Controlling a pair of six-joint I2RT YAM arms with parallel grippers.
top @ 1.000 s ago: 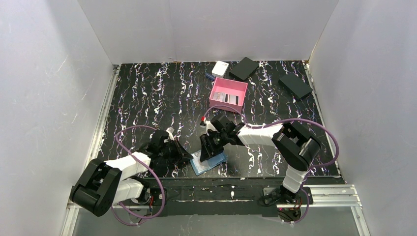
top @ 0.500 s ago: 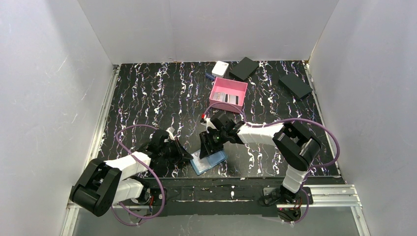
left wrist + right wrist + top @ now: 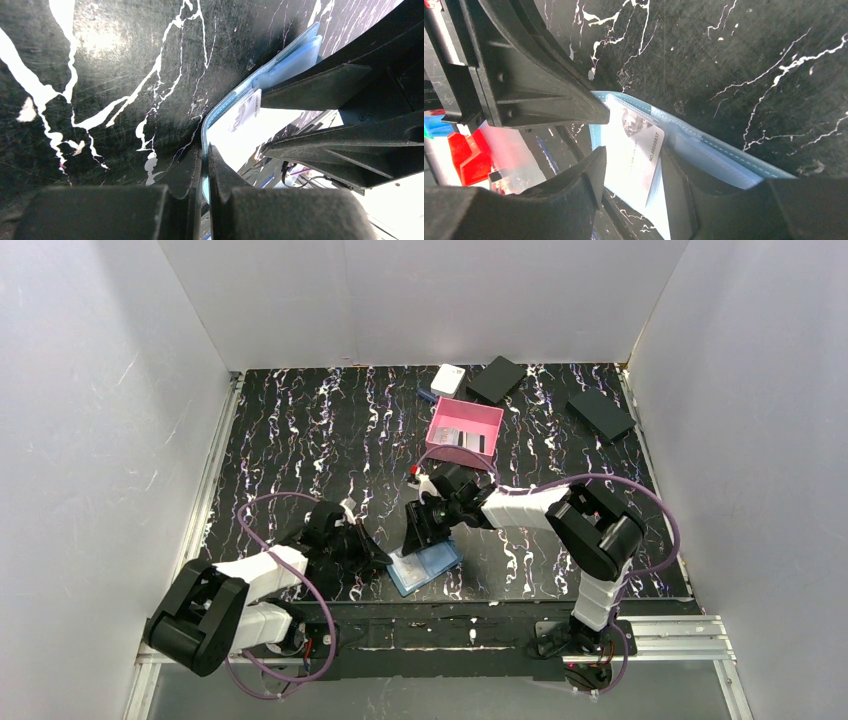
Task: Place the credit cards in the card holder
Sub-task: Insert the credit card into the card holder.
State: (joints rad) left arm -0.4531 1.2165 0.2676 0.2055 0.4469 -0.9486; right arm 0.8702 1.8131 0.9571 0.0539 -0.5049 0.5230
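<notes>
Steadying the open card holder [image 3: 425,565] at the table's [image 3: 330,430] near edge, the left gripper [image 3: 202,165] is pinching its rim while the right gripper [image 3: 634,156] is half open over a credit card [image 3: 629,132] on it. Next, the card probably needs sliding squarely inside.

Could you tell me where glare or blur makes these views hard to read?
Left wrist: glare whites out much of the card holder; the left gripper is blurred. Right wrist: credit card sharp, lower left overexposed. Top external: even light, no glare.
</notes>
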